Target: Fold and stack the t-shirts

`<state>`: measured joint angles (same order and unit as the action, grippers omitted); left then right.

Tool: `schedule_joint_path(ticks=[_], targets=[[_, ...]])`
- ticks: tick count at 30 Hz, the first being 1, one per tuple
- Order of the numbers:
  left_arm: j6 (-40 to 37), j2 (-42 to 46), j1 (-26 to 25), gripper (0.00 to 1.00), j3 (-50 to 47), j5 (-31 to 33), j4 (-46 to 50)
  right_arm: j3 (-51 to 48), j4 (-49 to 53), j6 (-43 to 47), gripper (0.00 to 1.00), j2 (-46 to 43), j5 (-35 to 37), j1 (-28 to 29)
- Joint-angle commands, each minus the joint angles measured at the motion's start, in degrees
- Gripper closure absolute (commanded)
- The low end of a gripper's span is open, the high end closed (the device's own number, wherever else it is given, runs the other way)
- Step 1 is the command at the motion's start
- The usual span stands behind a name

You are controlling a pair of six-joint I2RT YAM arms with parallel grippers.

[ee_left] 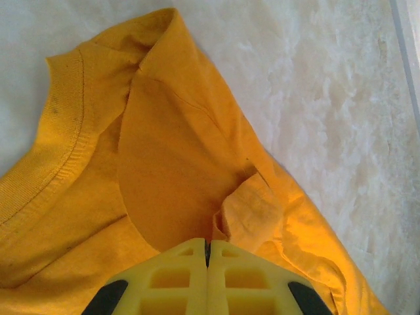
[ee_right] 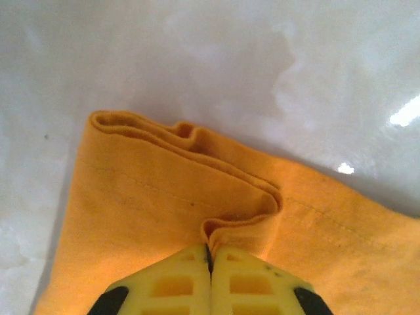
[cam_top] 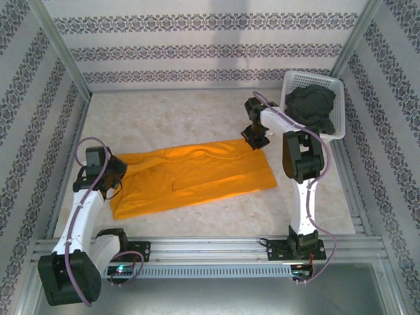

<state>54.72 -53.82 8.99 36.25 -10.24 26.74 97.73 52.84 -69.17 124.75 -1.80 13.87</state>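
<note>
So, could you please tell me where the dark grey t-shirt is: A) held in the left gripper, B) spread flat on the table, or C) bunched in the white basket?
C: the dark grey t-shirt lies crumpled inside the white lattice basket at the far right.

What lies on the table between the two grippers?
The orange t-shirt spans the whole stretch, seen in the top view; the left gripper and the right gripper each pinch one end.

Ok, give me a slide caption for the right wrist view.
Right gripper, jaws shut on the bunched hem of the orange-yellow t-shirt, over the pale marbled table.
</note>
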Motion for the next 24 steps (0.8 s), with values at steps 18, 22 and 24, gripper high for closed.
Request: schedule_joint_path(ticks=[18, 22, 24], targets=[[-5.37, 1.51, -0.47, 1.0, 13.51, 4.49, 17.74, -5.62, -0.84, 11.69, 1.0, -14.48, 4.65, -3.4], [-5.43, 4.36, -0.44, 1.0, 12.49, 5.11, 23.69, -10.03, -1.48, 12.98, 1.0, -17.06, 4.2, -3.84], [-4.99, 5.15, -0.47, 1.0, 11.17, 3.93, 25.18, -12.13, -1.68, 13.51, 1.0, -18.31, 3.92, -3.79]])
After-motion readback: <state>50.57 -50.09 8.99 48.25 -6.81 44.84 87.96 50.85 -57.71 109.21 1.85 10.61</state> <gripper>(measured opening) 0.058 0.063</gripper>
